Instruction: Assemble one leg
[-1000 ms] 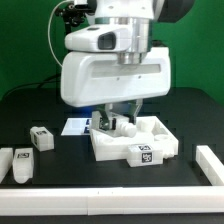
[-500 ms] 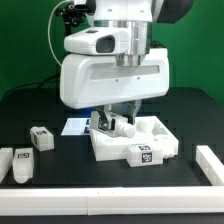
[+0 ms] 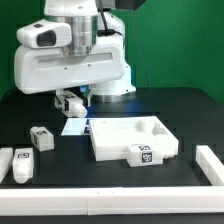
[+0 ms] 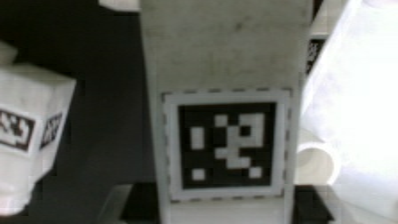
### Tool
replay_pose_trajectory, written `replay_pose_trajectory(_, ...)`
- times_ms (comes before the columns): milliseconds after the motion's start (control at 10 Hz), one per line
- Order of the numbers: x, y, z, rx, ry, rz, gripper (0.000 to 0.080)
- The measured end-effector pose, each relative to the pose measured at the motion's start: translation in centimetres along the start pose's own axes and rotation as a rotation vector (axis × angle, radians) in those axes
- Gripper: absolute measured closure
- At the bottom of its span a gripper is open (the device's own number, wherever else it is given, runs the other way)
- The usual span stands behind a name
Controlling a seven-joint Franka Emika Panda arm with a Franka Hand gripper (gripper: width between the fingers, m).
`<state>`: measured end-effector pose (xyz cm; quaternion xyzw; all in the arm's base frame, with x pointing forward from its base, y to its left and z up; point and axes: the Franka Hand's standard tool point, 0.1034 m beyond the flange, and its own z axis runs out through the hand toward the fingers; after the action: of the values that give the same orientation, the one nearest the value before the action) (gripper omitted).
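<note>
The leg (image 3: 72,101) hangs pinched in the gripper (image 3: 70,106), off the table and just above the marker board (image 3: 74,127), to the exterior view's left of the panel (image 3: 128,140). My worry is that a thin grip could let it twist, or it could clip the panel's raised rim on the way in. Two loose legs (image 3: 41,137) sit near the white border rail (image 3: 110,203), so low room is tight. Up high it's open.

On the wrist view the leg (image 4: 222,90) fills the middle with its tag showing and the jaws snug on both sides. A loose leg (image 4: 27,110) and the panel (image 4: 356,90) flank it closely.
</note>
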<state>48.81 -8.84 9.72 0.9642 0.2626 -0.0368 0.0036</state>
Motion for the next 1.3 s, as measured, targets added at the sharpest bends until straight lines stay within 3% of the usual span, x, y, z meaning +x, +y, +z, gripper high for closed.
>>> replay_pose_trajectory(400, -0.6, -0.2, 0.3, 0.007, -0.003, 0.012, 0.0514)
replay_pose_trajectory(700, -8.7, -2.4, 4.1, 0.052, -0.001, 0.134, 0.0514)
replay_pose_trajectory(800, -8.8, -2.7, 4.2, 0.064, -0.011, 0.167, 0.0514)
replay_pose_trajectory(1100, -8.6, -2.6, 4.1, 0.061, -0.009, 0.159, 0.0512)
replay_pose_trajectory(1200, -8.7, -2.5, 4.3, 0.058, -0.005, 0.155, 0.0512)
replay_pose_trajectory(1300, -9.6, -2.4, 5.4, 0.039, 0.010, 0.150, 0.0512)
